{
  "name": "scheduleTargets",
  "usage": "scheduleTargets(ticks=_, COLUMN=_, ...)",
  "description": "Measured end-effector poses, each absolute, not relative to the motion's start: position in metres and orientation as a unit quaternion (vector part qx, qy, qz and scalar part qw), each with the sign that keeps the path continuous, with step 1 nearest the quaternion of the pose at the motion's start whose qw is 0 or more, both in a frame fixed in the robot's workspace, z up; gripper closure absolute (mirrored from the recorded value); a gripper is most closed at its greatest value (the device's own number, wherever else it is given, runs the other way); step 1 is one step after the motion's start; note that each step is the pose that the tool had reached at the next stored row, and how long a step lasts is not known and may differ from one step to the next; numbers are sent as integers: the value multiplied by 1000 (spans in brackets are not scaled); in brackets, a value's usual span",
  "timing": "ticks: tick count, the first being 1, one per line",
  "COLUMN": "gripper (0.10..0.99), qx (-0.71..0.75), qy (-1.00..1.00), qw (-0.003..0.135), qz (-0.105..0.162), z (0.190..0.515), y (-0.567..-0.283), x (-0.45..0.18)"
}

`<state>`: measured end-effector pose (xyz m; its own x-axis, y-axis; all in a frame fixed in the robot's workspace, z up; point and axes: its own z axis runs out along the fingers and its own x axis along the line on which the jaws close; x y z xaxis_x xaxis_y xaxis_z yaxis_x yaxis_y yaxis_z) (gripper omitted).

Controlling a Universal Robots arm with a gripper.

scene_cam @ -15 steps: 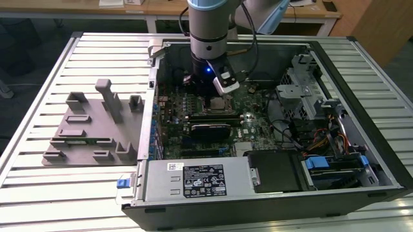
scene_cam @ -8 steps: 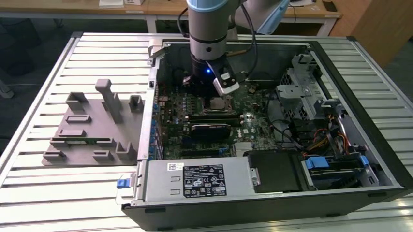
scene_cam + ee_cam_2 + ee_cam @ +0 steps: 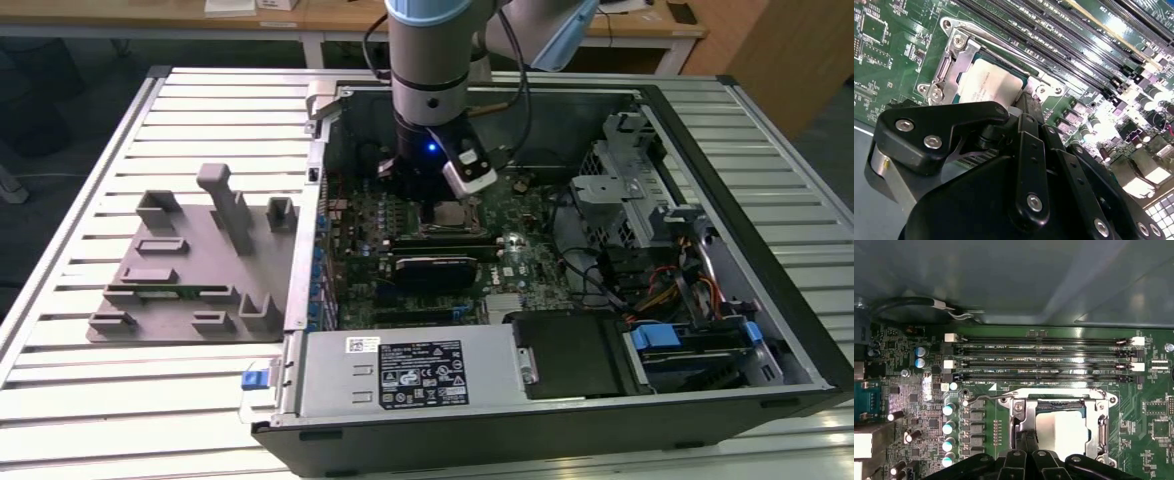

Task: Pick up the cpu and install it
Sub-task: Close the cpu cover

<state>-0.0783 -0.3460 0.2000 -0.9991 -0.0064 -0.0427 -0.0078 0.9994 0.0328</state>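
Note:
The cpu (image 3: 1064,427), a flat silver-grey square, lies in the open metal socket frame (image 3: 1021,415) on the green motherboard (image 3: 1149,405). In the second wrist view the cpu (image 3: 989,82) sits flat inside the frame (image 3: 949,70). My gripper (image 3: 1027,437) hangs low over the socket, fingers drawn together into one narrow tip at the cpu's edge, and I cannot tell whether it touches. In the second wrist view the gripper (image 3: 1026,102) shows the same closed tip. In the exterior view the gripper (image 3: 443,203) hovers just above the cpu (image 3: 457,216) inside the open computer case (image 3: 747,330).
Memory slots (image 3: 1044,360) run alongside the socket, and its thin lever (image 3: 989,399) lies next to the frame. A grey fixture (image 3: 187,270) stands on the slatted table at the exterior view's left. The power supply (image 3: 400,375), drive cage (image 3: 627,190) and cables (image 3: 654,290) crowd the case.

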Motion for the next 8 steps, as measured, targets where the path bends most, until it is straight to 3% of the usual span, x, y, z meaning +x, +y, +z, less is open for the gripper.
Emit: scheduleTargets(ticks=8, gripper=980, qx=-11, qy=1000, qw=21, qz=16, z=199, y=-346, x=-78)
